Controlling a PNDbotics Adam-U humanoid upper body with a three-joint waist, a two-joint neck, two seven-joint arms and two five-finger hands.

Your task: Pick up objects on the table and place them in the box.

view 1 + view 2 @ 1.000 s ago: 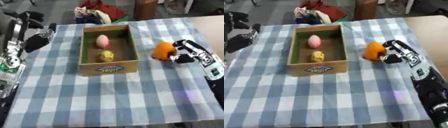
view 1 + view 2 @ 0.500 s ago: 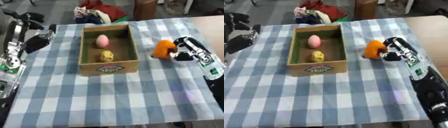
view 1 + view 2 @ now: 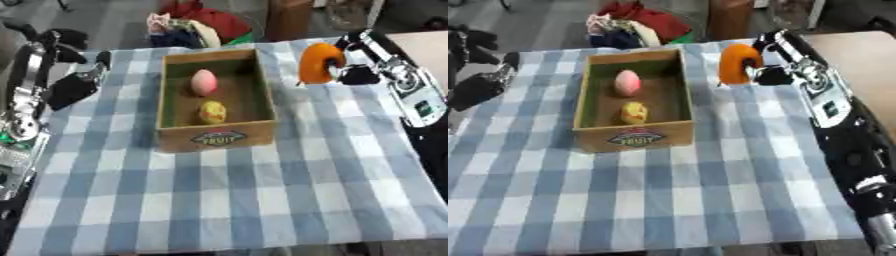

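Note:
My right hand (image 3: 348, 56) holds an orange object (image 3: 315, 63) lifted above the blue checked cloth (image 3: 262, 190), just right of the box's far right corner, fingers curled round it. The wooden box (image 3: 216, 136) stands in the middle of the table with a pink egg-shaped thing (image 3: 204, 82) and a yellow thing (image 3: 211, 112) inside. My left hand (image 3: 73, 86) hovers over the table's left edge, dark, fingers relaxed and holding nothing.
A heap of coloured cloths (image 3: 197, 24) lies beyond the table's far edge. A bare wooden surface (image 3: 859, 60) shows at the far right. The near half of the cloth holds nothing.
My right hand has lifted the orange object off the cloth and carried it up and toward the box's far right corner. The left hand stays put.

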